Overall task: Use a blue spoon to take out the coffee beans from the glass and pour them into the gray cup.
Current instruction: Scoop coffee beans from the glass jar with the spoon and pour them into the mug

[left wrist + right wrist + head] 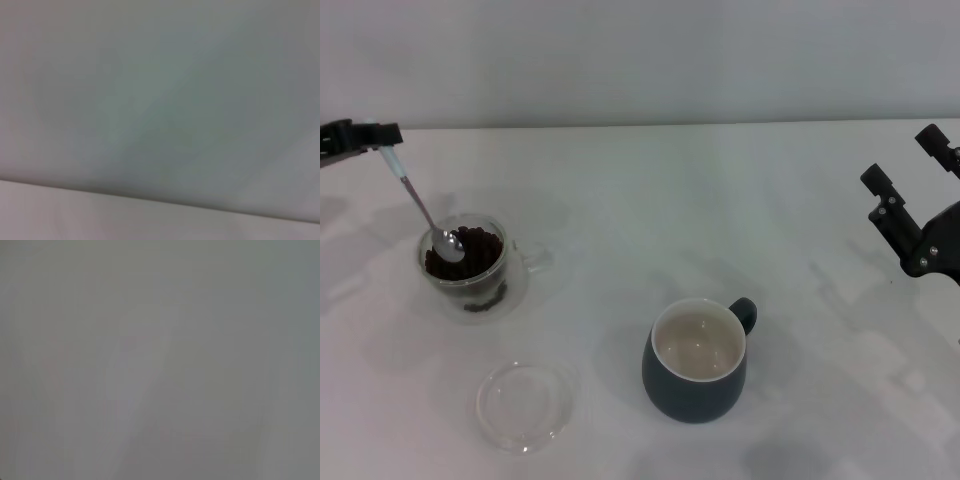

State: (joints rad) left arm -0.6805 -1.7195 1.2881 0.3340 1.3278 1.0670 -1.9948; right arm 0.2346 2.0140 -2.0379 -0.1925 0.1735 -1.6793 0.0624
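In the head view my left gripper (382, 138) at the far left is shut on the pale handle end of the blue spoon (418, 201). The spoon slants down to the right and its silver bowl rests on the coffee beans (470, 252) inside the glass (470, 268). The glass stands on the white table, its clear handle to the right. The gray cup (697, 362) stands front centre with its cream inside bare of beans and its handle at the upper right. My right gripper (910, 165) is open and empty at the far right. Both wrist views show only blank surface.
A flat clear glass dish (525, 404) lies on the white table (650, 210) in front of the glass, left of the gray cup. A pale wall runs along the table's far edge.
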